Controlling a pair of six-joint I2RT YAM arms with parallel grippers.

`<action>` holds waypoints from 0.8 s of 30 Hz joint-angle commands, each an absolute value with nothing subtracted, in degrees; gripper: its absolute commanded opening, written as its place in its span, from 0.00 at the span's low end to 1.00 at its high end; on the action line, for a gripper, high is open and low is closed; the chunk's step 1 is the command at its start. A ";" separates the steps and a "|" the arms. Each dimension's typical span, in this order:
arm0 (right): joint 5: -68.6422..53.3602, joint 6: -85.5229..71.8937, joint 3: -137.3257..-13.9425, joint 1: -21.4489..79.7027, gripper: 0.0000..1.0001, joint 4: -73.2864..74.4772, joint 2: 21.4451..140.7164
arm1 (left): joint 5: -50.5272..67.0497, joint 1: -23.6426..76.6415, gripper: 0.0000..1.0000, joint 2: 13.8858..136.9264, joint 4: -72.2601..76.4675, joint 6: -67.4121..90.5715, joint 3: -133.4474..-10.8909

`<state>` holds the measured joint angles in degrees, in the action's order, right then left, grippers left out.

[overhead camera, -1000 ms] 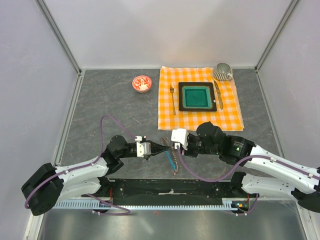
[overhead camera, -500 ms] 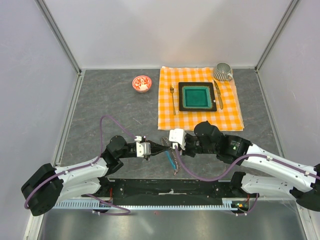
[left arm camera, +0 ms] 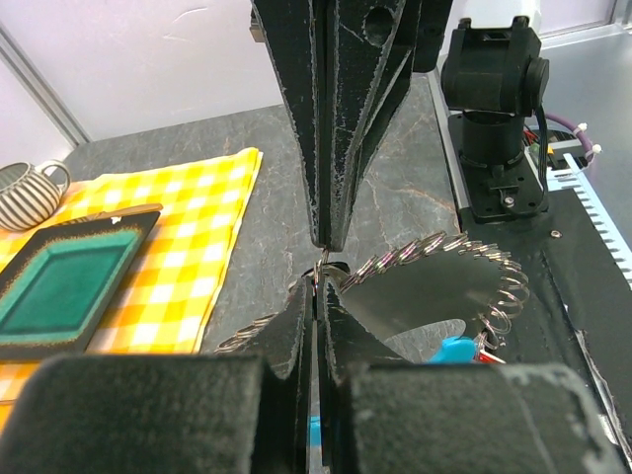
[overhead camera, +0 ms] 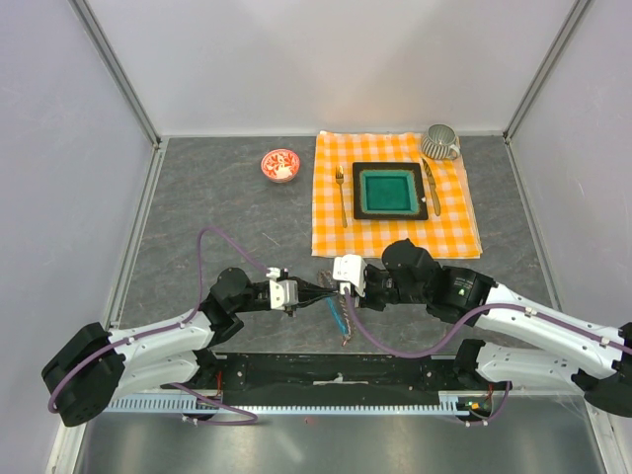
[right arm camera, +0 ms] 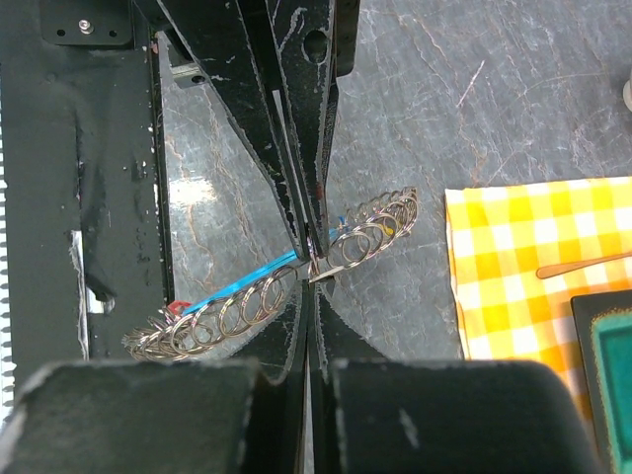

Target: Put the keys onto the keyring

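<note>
Keyring [right arm camera: 237, 311]: probably light, thin springy wire, floppy and slippery, so best pinched on a single loop. It's a grey arc of small loops with a cyan strip, lying on the table [overhead camera: 217, 207] near the arm bases. Left end effector [left arm camera: 316, 291] pinches one loop. Right end effector [right arm camera: 310, 286] is pressed together tip-to-tip against it; can't tell what it holds.

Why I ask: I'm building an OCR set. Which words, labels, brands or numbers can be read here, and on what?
None: no readable text in any view.
The small bowl shows only a red-and-white pattern, too small to tell whether it holds letters.
The keyring, checked cloth, green plate and striped cup bear no lettering.
</note>
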<state>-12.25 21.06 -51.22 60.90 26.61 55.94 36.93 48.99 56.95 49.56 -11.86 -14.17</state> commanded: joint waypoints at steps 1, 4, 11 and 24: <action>-13.36 21.44 -51.50 60.64 0.00 25.14 56.07 | 36.21 49.22 0.02 56.60 52.03 -11.16 -16.44; -13.10 21.62 -51.50 60.64 0.00 25.31 55.99 | 35.77 49.22 0.02 56.34 50.89 -10.99 -16.87; -13.01 22.32 -51.42 60.64 0.00 25.66 56.25 | 34.37 49.13 0.02 56.16 48.61 -10.02 -18.10; -13.36 22.85 -51.24 60.64 0.00 26.10 56.95 | 31.99 49.22 0.02 55.55 46.32 -8.35 -18.90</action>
